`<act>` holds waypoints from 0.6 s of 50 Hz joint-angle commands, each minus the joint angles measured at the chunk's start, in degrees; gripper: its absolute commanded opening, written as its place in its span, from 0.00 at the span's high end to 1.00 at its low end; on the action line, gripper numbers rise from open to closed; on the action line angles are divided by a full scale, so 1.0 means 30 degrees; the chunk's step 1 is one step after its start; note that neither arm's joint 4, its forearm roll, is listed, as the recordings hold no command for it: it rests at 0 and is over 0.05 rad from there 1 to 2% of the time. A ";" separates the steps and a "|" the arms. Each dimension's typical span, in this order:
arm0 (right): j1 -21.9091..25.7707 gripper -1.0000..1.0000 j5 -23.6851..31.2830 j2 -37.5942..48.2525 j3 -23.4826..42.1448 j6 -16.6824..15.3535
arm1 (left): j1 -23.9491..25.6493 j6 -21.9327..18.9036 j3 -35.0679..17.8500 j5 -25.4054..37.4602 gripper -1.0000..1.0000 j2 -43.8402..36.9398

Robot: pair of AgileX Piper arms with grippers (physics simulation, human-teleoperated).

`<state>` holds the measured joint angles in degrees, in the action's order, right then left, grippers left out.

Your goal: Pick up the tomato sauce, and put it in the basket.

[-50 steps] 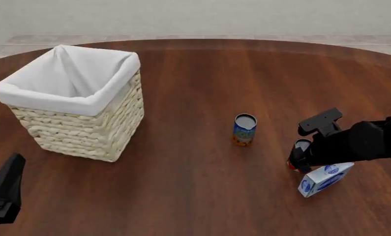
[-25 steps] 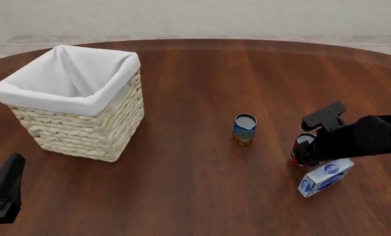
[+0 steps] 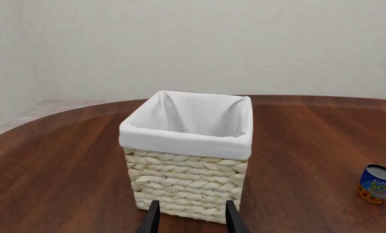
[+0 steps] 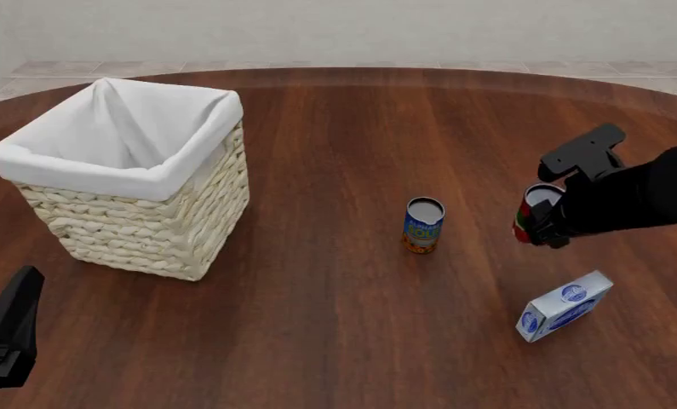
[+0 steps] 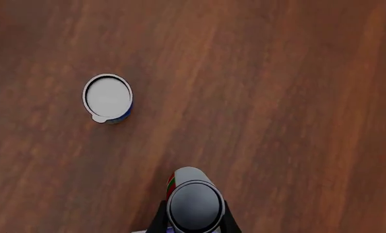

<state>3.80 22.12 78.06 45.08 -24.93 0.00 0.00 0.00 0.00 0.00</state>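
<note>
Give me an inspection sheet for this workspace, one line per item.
Surface: round dark wooden table.
Job's things: tomato sauce held in the right end effector, apparently lifted off the table; basket at the left, white liner, nothing visible inside.
Clutter: blue-and-orange can upright near the middle; white-and-blue box lying at the near right.
Grippers: right end effector shut on the tomato sauce; left end effector open, holding nothing, facing the basket.
Cables: nothing seen.
Surroundings: plain pale wall, tiled floor beyond the table.

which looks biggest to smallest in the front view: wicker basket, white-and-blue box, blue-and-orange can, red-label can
1. Cream woven wicker basket, by far.
2. White-and-blue box.
3. Blue-and-orange labelled can and red-labelled tomato sauce can: unsure, since the right pincer partly hides the tomato can.
</note>
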 commanded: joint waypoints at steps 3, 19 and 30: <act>0.1312 1.00 0.1820 -0.0359 0.2641 -0.0161 | 0.0000 0.0000 0.0000 0.0000 0.00 0.0000; 0.4488 1.00 0.3087 0.1224 0.7110 -0.0694 | 0.0000 0.0000 0.0000 0.0000 0.00 0.0000; 0.6821 1.00 0.3254 0.2690 0.9409 -0.0676 | 0.0000 0.0000 0.0000 0.0000 0.00 0.0000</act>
<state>18.55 31.02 82.97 66.96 -27.86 0.00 0.00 0.00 0.00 0.00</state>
